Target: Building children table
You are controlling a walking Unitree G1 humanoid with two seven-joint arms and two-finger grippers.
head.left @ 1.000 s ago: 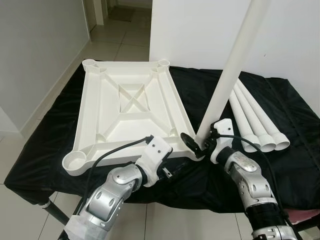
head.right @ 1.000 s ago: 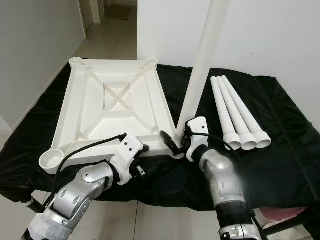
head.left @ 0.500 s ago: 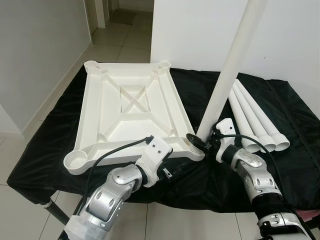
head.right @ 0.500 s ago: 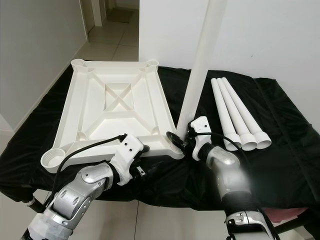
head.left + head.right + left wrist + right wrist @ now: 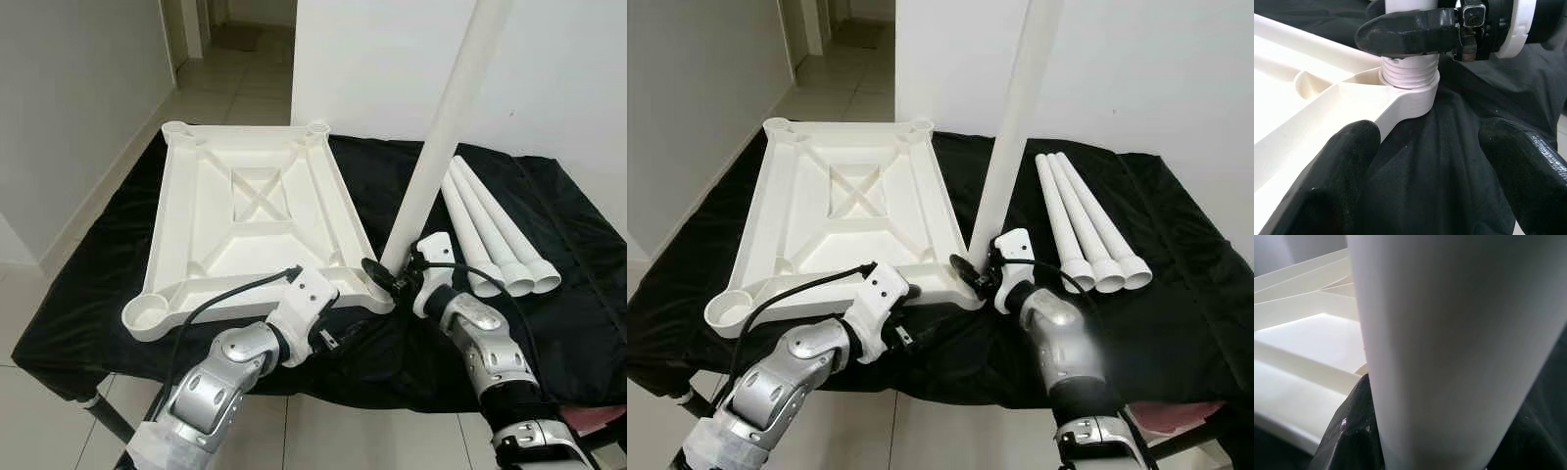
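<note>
Right gripper (image 5: pixel 390 277), lower centre-right of the left eye frame, is clamped around the base of the standing table leg (image 5: pixel 446 122), one black finger (image 5: pixel 1408 32) wrapped just above the leg's threaded end (image 5: pixel 1409 73). That thread sits partly in the near-right corner socket (image 5: pixel 1415 100) of the upturned white tabletop (image 5: pixel 257 211), several turns exposed. Left gripper (image 5: pixel 1437 171) hangs spread wide just short of the tabletop's near edge, gripping nothing. Risks: the leg leans slightly, so cross-threading seems likely if it is turned off-axis; with nothing pinning the tabletop it may spin or slide on the black cloth (image 5: pixel 588 274). Three spare legs (image 5: pixel 495 235) lie at centre right. Leg top is cut off by the frame; thread depth inside the socket is hidden.
</note>
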